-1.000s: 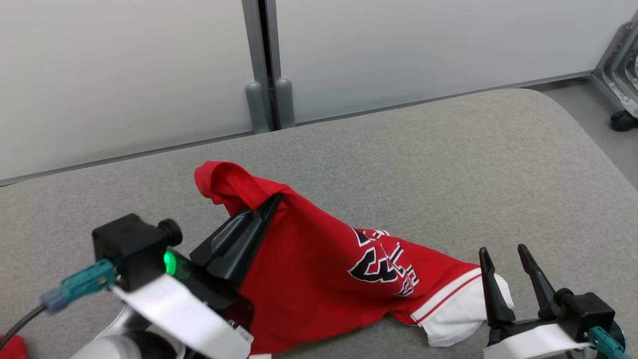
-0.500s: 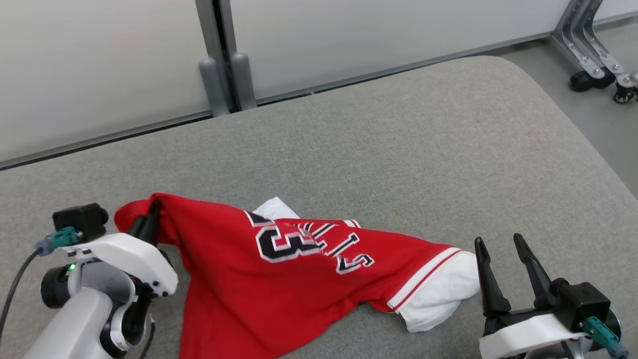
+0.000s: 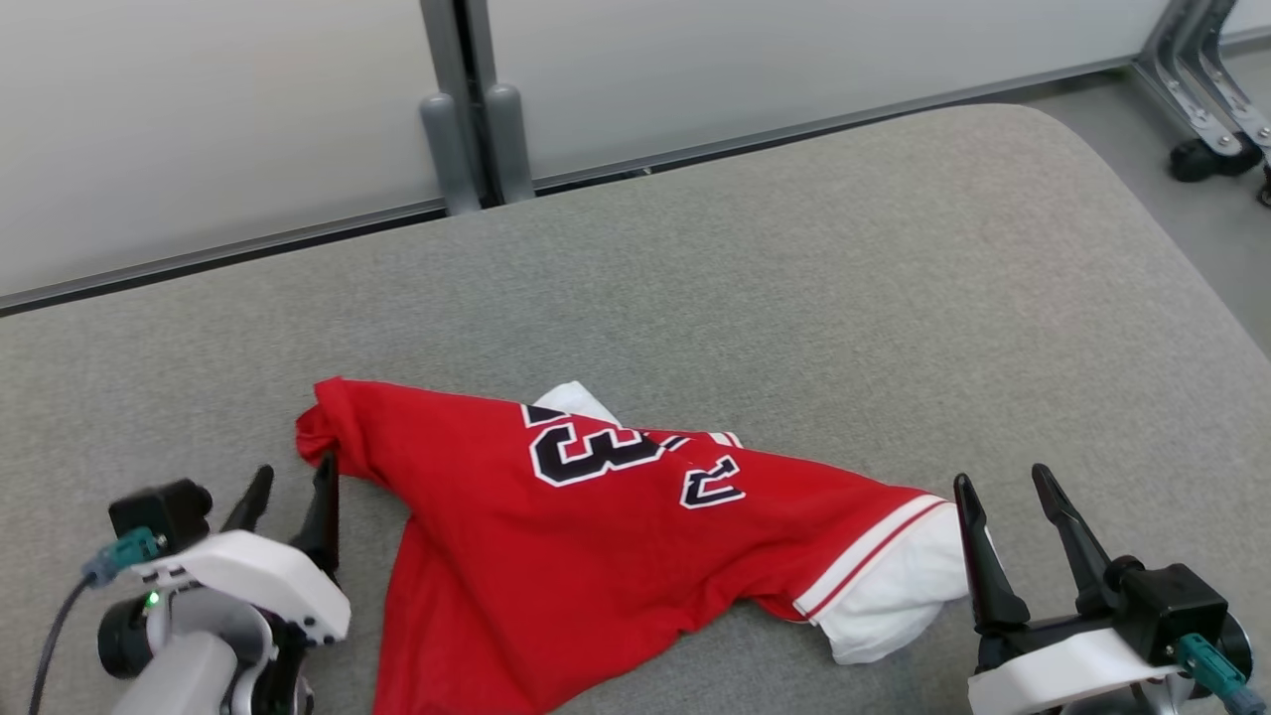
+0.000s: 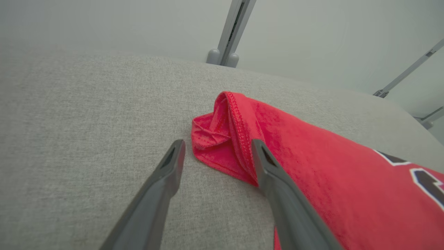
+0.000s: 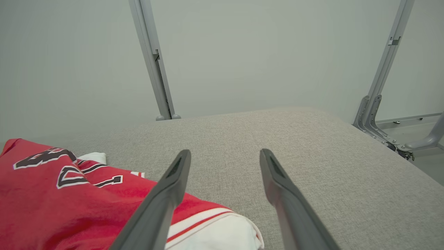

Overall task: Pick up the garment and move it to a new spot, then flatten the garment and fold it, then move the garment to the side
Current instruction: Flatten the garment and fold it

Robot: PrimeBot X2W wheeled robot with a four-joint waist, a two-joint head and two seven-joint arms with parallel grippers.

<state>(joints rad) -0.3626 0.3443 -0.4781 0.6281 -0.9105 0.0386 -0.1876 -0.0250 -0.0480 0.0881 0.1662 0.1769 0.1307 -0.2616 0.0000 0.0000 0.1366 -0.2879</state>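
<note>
The red jersey [image 3: 556, 556] lies crumpled on the grey cushion [image 3: 794, 298], one bunched corner between the wide fingers of the left gripper [image 3: 293, 479], while the right gripper [image 3: 1001, 482] has its fingers wide and empty at the white end.

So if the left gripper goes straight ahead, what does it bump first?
Most likely the bunched red corner of the shirt, lying just past the open left gripper, between its fingertips. Depth is hard to judge, so the tips might graze the grey cushion too.

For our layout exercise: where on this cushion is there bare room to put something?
Free: the strip between the jersey and the wall, and the cushion right of it. Crowded: the near edge, where the left gripper and right gripper flank the jersey.
</note>
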